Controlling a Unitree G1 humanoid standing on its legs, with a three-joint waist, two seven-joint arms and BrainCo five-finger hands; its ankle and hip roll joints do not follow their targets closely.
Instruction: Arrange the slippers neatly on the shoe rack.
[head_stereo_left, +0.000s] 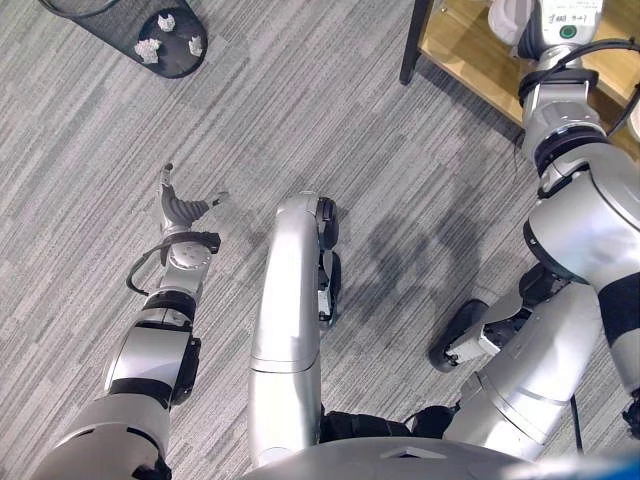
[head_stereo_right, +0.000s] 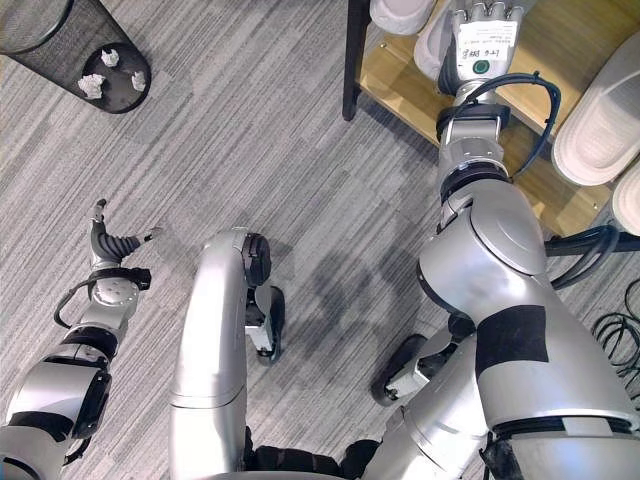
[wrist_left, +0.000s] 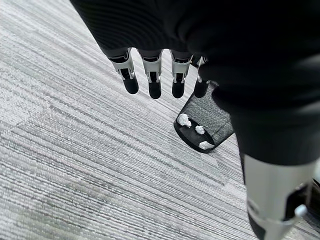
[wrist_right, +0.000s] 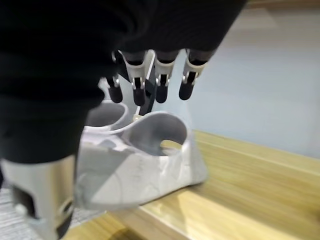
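Observation:
A pale grey slipper (wrist_right: 145, 160) lies on the wooden shoe rack (head_stereo_right: 540, 60) at the upper right, with a second one (wrist_right: 107, 112) just behind it. My right hand (head_stereo_right: 485, 35) hovers over this slipper (head_stereo_right: 435, 45); its fingers (wrist_right: 162, 75) are straight and just above the strap, holding nothing. Two more pale slippers (head_stereo_right: 600, 125) rest further right on the same shelf. My left hand (head_stereo_left: 178, 208) hangs open over the carpet at the left, far from the rack, fingers (wrist_left: 152, 75) spread and empty.
A black mesh waste basket (head_stereo_left: 165, 35) with crumpled paper inside stands on the grey carpet at the upper left, beyond my left hand. The rack's dark corner post (head_stereo_right: 352, 60) rises at the shelf's left end.

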